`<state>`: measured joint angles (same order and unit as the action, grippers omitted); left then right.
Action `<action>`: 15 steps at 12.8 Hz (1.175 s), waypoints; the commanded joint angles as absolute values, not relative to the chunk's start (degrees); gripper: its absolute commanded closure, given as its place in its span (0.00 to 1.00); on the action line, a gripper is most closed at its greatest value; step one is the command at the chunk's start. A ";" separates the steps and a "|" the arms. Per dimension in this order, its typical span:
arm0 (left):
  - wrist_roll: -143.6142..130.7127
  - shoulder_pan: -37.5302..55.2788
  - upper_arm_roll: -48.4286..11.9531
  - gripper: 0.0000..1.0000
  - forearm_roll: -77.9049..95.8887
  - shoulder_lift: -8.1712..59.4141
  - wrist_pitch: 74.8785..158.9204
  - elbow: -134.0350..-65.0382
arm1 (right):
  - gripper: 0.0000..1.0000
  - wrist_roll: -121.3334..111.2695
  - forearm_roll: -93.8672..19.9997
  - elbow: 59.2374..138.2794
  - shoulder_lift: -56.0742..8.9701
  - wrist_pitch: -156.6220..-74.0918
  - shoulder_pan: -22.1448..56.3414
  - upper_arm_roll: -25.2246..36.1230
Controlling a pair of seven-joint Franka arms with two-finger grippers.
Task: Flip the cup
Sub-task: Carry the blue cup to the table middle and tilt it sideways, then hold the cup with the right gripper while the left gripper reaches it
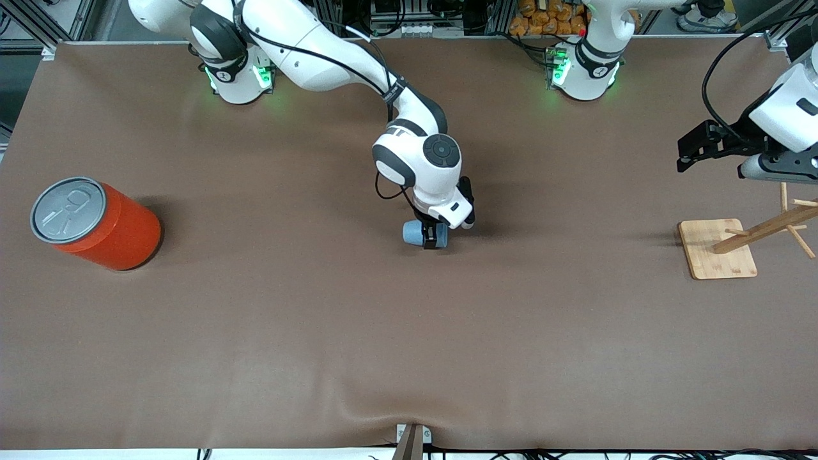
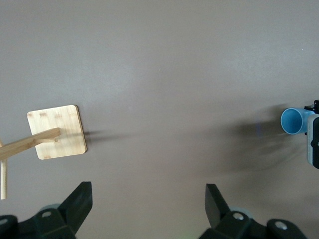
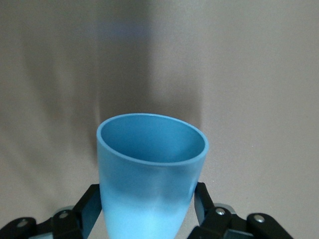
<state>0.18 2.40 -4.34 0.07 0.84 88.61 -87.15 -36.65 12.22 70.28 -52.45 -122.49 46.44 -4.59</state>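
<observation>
Gripping the cup [image 1: 414,233] sideways mid-worktop [image 1: 319,319], well apart from the orange can [image 1: 96,223], right pincer [image 1: 435,237] is clamped on its body, long axis horizontal. Left pincer [image 2: 144,204] waits agape over the wooden stand [image 1: 717,249].

A small light blue tapered cup [image 1: 414,233] is seen just below the centre of the front frame, turned on its side. Its darker blue inside and pale rim are shown lower centre in the right wrist frame [image 3: 152,164], between the jaws.
</observation>
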 commanded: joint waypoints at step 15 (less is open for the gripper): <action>-2.71 3.77 -4.83 0.00 27.85 15.53 105.38 -86.66 | 0.00 -35.69 6.59 66.27 -41.24 -105.23 39.47 -5.01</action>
